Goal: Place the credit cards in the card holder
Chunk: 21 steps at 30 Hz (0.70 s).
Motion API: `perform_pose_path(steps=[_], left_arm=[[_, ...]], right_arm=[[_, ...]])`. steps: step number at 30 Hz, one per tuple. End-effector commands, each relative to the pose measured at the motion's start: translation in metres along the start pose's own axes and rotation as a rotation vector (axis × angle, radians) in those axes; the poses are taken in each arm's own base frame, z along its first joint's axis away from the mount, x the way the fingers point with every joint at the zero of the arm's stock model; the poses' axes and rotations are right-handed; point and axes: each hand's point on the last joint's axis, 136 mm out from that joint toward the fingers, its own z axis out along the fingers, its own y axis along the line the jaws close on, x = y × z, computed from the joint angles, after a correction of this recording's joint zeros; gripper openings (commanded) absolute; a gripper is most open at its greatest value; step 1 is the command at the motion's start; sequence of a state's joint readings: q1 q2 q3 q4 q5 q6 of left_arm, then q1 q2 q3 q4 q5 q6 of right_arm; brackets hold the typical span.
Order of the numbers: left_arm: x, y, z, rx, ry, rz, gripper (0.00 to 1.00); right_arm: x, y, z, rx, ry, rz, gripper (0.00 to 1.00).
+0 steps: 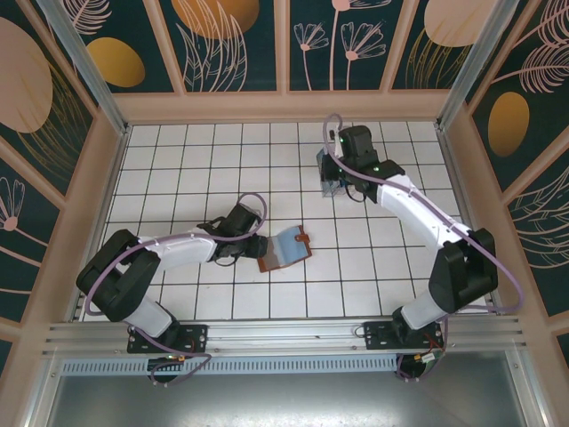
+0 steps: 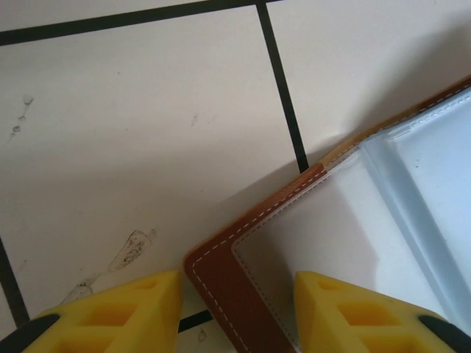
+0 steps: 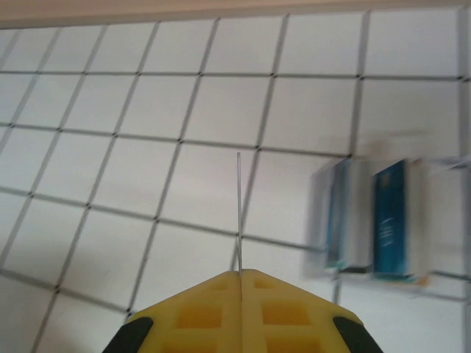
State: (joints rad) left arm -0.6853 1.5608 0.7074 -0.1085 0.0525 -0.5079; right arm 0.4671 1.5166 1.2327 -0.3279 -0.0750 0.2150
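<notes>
The card holder [image 1: 286, 250] lies open on the white tiled table, brown outside with pale clear pockets inside. My left gripper [image 1: 256, 247] is at its left end, open, with the holder's brown stitched corner [image 2: 221, 276] between the yellow fingers [image 2: 143, 309]; one finger stands over the inner pocket, the other over the table. My right gripper [image 3: 240, 273] is shut on a credit card [image 3: 238, 209], seen edge-on as a thin line rising from the closed pads. That gripper [image 1: 338, 181] hangs over the far middle of the table. More blue credit cards [image 3: 388, 217] stand in a clear box.
The clear plastic box [image 3: 353, 220] sits on the tiles to the right of my right gripper and looks blurred. Raised wooden walls [image 1: 284, 107] ring the tiled table [image 1: 196, 160]. Open tiles lie between the box and the card holder.
</notes>
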Motion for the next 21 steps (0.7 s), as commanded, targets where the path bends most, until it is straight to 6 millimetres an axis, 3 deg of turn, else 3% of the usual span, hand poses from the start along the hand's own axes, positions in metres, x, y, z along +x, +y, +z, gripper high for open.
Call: perform_pose_path(steps=[1,4,10,14,21], left_arm=[[-0.006,-0.004,-0.003,0.057,-0.008,-0.015,0.46],[-0.007,-0.004,-0.005,0.085,-0.005,-0.037,0.46],[0.002,0.000,0.003,0.090,0.013,-0.080,0.44],[0.005,0.001,0.003,0.088,0.019,-0.086,0.42],[0.003,0.005,-0.003,0.063,0.002,-0.077,0.40]], right_arm=[[0.049,0.034,0.000,-0.250,0.139,0.087,0.00],[0.078,0.059,-0.008,-0.435,0.194,0.135,0.00],[0.124,0.083,-0.010,-0.598,0.304,0.209,0.00],[0.160,0.087,-0.001,-0.631,0.391,0.242,0.00],[0.190,0.075,0.013,-0.589,0.453,0.237,0.00]])
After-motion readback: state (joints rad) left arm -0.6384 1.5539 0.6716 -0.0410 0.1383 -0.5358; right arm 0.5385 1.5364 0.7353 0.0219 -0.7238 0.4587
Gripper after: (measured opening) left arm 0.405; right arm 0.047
